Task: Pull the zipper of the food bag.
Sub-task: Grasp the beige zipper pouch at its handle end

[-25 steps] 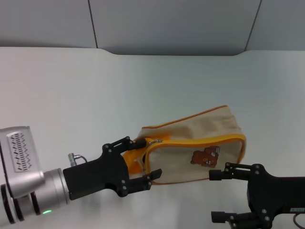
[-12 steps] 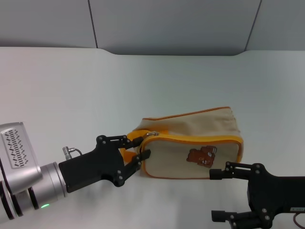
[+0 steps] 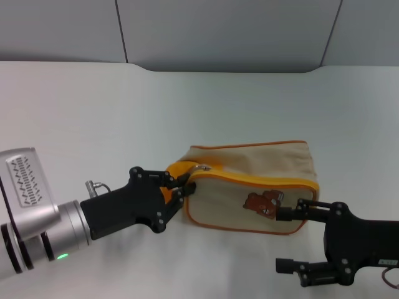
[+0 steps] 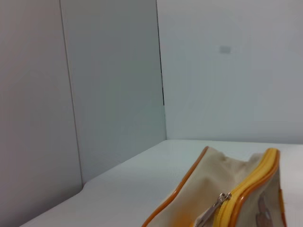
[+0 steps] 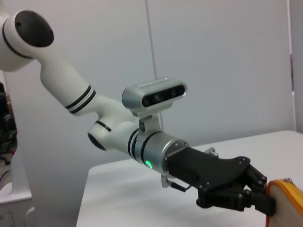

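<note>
The food bag (image 3: 262, 167) is a beige canvas pouch with orange-yellow piping and a brown bear patch (image 3: 262, 203), lying on the white table. The silver zipper (image 3: 201, 167) sits at the left end of the zip track; it also shows in the left wrist view (image 4: 215, 210). My left gripper (image 3: 179, 189) is shut on the bag's orange left end, just below the zipper. The right wrist view shows this grip (image 5: 258, 201) on the bag's orange edge (image 5: 286, 201). My right gripper (image 3: 278, 240) is open at the bag's front right, its upper finger (image 3: 293, 213) close beside the bear patch.
The white table (image 3: 124, 118) stretches left of and behind the bag. A grey panelled wall (image 3: 224, 31) stands along the table's far edge. My left arm (image 3: 37, 212) lies low across the front left.
My left gripper has closed on the bag's left end. The bag has swung from tilted to lying flatter. My right gripper has moved closer to the bag's front.
</note>
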Controlling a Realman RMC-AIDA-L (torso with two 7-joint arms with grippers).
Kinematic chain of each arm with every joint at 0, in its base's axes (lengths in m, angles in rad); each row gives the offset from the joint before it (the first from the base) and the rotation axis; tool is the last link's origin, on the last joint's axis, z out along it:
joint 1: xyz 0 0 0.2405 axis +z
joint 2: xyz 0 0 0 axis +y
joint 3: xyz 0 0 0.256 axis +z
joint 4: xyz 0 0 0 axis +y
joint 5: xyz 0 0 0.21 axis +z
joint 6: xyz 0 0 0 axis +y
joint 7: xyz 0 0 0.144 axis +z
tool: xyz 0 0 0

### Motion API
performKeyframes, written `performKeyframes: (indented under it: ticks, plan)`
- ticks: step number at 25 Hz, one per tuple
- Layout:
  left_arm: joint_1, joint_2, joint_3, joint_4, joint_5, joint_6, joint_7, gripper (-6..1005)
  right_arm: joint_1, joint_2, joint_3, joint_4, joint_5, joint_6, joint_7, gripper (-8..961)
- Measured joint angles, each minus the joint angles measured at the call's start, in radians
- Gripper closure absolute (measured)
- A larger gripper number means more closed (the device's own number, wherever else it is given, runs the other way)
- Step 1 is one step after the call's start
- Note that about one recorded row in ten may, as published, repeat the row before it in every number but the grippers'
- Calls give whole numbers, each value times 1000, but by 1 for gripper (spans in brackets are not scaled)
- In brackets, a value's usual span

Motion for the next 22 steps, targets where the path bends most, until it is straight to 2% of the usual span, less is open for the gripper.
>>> performKeyframes:
  ticks: [6,22]
  plan:
    - [-13,1,1,1,-2,-35,-2,885,-13,-1,33,0,2,-5,3,137]
    - [-4,1,-10,-7,-3,-25,-3,903,-2,1,28,15,2,2,-30,138]
